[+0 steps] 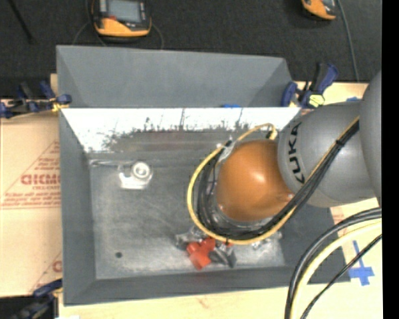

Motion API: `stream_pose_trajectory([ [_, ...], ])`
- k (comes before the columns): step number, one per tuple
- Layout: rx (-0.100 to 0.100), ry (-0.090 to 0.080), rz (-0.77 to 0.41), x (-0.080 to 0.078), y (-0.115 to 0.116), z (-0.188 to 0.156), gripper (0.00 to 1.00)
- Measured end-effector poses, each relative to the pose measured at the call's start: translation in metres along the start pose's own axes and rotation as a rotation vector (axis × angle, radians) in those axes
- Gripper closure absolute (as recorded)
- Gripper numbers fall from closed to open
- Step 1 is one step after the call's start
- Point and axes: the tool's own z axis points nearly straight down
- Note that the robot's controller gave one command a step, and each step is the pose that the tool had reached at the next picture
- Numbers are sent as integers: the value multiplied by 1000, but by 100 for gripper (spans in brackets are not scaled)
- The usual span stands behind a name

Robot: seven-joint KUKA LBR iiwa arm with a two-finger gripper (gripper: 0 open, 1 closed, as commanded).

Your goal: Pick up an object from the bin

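Note:
A small red thing (199, 252) lies on the bin floor near the front wall, a little right of the middle. My gripper (221, 243) is low over it, mostly hidden under the arm's orange cover, and its dark parts stand close on either side of the red thing. Whether the red thing is held cannot be seen. A small white and silver round part (137, 174) lies apart on the floor in the left half of the bin.
The arm reaches in from the right and covers the bin's right half. Its cables loop around the orange cover. A tiny dark speck (118, 255) lies on the floor at the front left.

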Motion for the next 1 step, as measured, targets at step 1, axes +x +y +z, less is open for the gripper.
stream_pose_trajectory([
  [1, 6, -11, 147, 5, 0, -1, 100],
])
